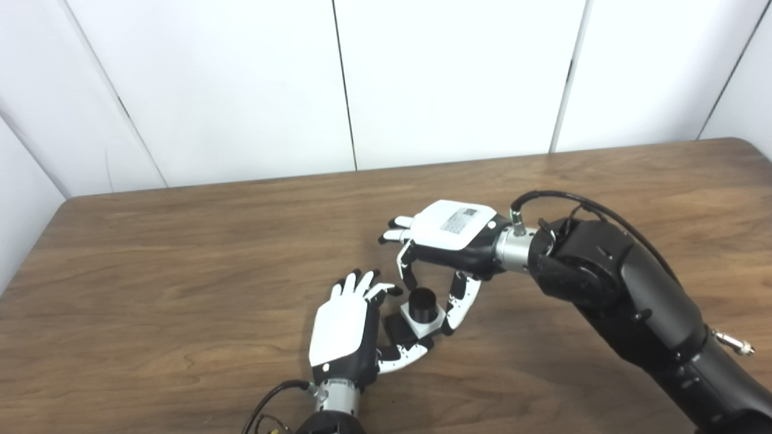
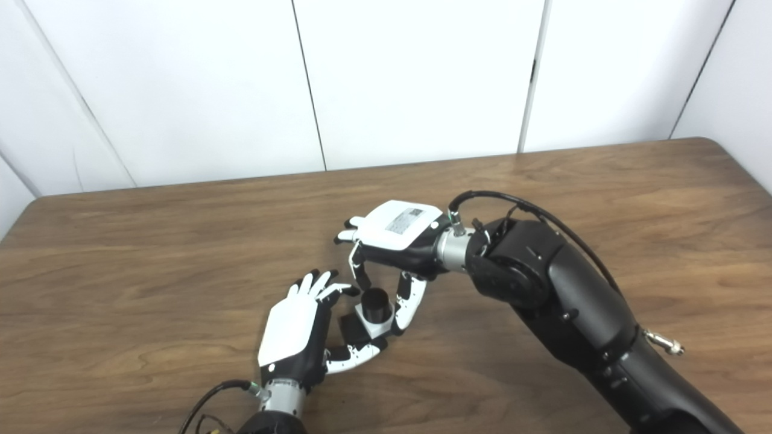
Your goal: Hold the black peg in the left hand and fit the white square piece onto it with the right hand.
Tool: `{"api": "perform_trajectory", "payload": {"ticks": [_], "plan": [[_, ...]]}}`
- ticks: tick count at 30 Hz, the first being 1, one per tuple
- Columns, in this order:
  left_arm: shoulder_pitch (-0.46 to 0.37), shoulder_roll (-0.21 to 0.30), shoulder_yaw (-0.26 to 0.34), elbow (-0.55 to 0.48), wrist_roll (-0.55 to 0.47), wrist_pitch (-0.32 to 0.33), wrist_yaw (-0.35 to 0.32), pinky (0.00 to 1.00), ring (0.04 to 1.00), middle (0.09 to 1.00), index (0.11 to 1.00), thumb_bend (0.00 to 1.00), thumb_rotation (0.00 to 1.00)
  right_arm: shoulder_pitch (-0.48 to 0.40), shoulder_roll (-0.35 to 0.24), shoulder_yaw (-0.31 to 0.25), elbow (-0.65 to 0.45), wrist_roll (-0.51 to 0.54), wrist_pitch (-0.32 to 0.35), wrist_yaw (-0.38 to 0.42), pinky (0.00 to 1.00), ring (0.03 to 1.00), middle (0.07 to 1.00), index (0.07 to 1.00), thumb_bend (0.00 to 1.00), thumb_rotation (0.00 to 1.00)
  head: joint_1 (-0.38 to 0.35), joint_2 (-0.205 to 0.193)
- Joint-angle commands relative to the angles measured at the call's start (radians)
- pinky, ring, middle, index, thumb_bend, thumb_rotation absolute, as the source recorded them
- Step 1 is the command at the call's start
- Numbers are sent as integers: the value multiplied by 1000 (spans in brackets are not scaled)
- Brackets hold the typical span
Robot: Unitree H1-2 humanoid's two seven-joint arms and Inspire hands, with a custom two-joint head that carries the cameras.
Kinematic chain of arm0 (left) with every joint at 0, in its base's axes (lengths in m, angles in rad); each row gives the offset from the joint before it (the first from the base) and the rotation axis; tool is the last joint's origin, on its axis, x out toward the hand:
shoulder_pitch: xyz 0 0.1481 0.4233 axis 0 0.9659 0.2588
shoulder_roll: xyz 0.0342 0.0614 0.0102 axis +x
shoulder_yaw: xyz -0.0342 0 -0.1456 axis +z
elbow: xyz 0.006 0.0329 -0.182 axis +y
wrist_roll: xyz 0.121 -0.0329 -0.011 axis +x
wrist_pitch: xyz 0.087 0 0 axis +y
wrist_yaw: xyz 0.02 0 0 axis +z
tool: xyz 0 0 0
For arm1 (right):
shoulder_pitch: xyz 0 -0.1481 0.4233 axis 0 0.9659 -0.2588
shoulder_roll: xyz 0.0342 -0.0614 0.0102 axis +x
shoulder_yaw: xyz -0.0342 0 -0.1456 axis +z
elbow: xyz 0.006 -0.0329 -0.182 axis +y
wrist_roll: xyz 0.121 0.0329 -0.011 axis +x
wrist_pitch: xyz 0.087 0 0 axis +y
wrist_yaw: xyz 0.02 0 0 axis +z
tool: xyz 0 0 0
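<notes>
The black peg point(image 1: 423, 304) stands upright through the white square piece point(image 1: 424, 326), which sits around its lower part. My left hand point(image 1: 345, 331) is below and left of it, palm toward the peg; its thumb point(image 1: 405, 357) curls along the near side of the peg's dark base point(image 1: 395, 333), and its fingers stay spread. My right hand point(image 1: 453, 236) reaches in from the right and hangs over the peg. Its thumb point(image 1: 456, 308) rests against the right corner of the white piece, and a finger point(image 1: 409, 271) comes down at the far side.
The brown wooden table point(image 1: 181, 271) runs to a white panelled wall at the back. My right forearm point(image 1: 633, 301) crosses the right half of the table. Nothing else lies on the surface.
</notes>
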Motion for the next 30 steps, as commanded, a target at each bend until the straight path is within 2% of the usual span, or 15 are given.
{"api": "perform_trajectory", "payload": {"ticks": [1, 8, 14, 21, 28, 30], "plan": [[15, 0, 0, -12, -1, -10, 16, 1000, 1000, 948, 737, 821, 347, -32, 2, -32, -6, 14, 11, -40, 927, 1000, 958, 586, 927, 298, 1, 0], [14, 9, 2, -20, -4, -7, 13, 1000, 1000, 948, 743, 831, 361, -31, -8, -64, -2, 19, 8, -54, 917, 1000, 957, 620, 933, 304, 2, -2], [15, 14, 8, -26, -9, -13, 17, 1000, 1000, 948, 767, 858, 365, -32, -19, -81, -1, 21, 11, -55, 907, 1000, 964, 693, 935, 321, 0, -3], [18, 28, 16, -45, -7, -11, 8, 1000, 1000, 950, 797, 886, 422, -19, -37, -111, -3, 28, 13, -65, 890, 1000, 959, 740, 943, 334, 2, -5], [28, 38, 31, -61, -18, -14, 10, 1000, 1000, 954, 828, 891, 538, 13, -56, -166, -6, 93, 81, -52, 887, 1000, 972, 763, 919, 333, 5, -7], [32, 43, 36, -71, -22, -15, 8, 1000, 1000, 956, 844, 892, 588, 20, -57, -181, -6, 112, 107, -53, 887, 1000, 975, 773, 931, 373, 2, -6]]}}
